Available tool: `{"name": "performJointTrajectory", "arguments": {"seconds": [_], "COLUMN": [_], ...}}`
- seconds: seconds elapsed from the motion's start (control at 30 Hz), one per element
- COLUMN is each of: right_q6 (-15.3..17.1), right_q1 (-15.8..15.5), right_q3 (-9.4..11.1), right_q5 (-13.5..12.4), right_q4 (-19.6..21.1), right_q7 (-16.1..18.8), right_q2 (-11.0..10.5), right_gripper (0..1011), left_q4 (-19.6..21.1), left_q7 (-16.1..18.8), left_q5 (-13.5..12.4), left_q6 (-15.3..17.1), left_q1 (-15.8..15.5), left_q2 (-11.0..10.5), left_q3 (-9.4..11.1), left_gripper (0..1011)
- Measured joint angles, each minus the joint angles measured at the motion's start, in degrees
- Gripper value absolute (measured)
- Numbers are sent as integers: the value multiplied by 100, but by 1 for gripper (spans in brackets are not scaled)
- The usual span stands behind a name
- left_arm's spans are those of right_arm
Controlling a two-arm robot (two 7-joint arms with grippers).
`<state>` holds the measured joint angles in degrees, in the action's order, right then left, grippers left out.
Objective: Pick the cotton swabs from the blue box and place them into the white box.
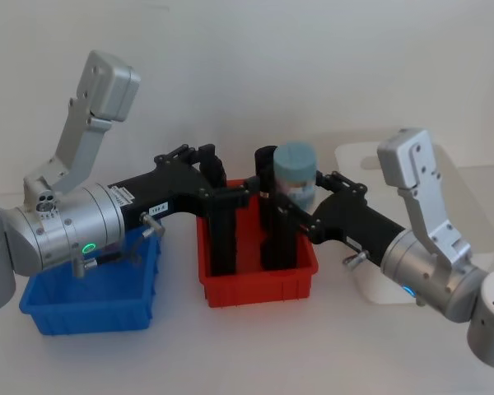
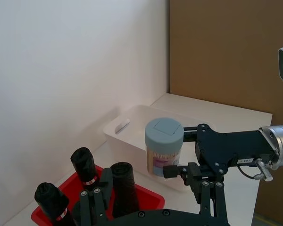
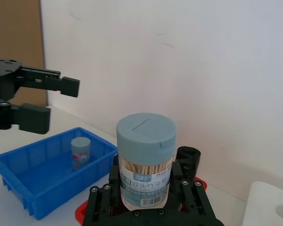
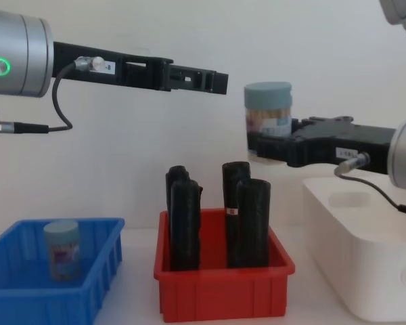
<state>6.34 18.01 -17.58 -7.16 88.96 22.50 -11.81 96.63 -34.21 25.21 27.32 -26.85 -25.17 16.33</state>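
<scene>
The right gripper (image 4: pixel 264 149) is noted with jaws pinching a clear cylindrical cotton swab jar (image 4: pixel 268 122) with a pale blue-grey lid. The jar is upright and grasped low on its body. It is held in the air over the right end of the shallow red plastic bin (image 4: pixel 223 294), just short of the large white plastic tub (image 4: pixel 365 277). It is judged not yet over the tub's opening.

The left gripper (image 4: pixel 216 81) is held high, jaws spread, nothing between them. A second swab jar (image 4: pixel 61 249) is seen upright inside the bright blue ribbed bin (image 1: pixel 90 317).

Risks:
1. If the jar is let go before it is carried over the tub, it would be dropped onto the tall black rolls (image 4: pixel 250 217) or the red bin's rim.
2. The lid end is free above the low grasp, so the jar could be tilted by a quick swing.
3. If released from this height, the jar could bounce or topple in the tub.
4. The arms are close together over the red bin, so a clash is possible if both are moved at once.

Not resolved:
- The tub's interior is hidden by its wall in the chest view and covered by the right arm in the head view.
- The blue bin's floor is largely covered by the left arm in the head view, so the count of jars there cannot be confirmed.
- Pad contact on the jar is hidden.
</scene>
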Motion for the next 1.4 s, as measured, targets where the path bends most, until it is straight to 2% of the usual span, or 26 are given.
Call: {"name": "performJointTrajectory", "arguments": {"seconds": [0.37, 0.6, 1.1, 1.4], "right_q6": [47, 136, 341, 378], "right_q1": [-102, -21, 467, 665], "right_q3": [257, 405, 481, 472], "right_q5": [-142, -243, -249, -195], "right_q4": [-69, -386, -1403, -1818], "right_q7": [-562, -924, -1005, -994], "right_q2": [-236, -297, -199, -127], "right_gripper": [636, 636, 636, 636], "left_q4": [0, 0, 0, 0], "left_q7": [1, 1, 2, 1], "left_q5": [0, 0, 0, 0], "left_q6": [0, 0, 0, 0], "left_q1": [0, 0, 0, 0], "left_q2": [0, 0, 0, 0], "left_q3": [0, 0, 0, 0], "left_gripper": [1004, 1004, 1004, 1004]}}
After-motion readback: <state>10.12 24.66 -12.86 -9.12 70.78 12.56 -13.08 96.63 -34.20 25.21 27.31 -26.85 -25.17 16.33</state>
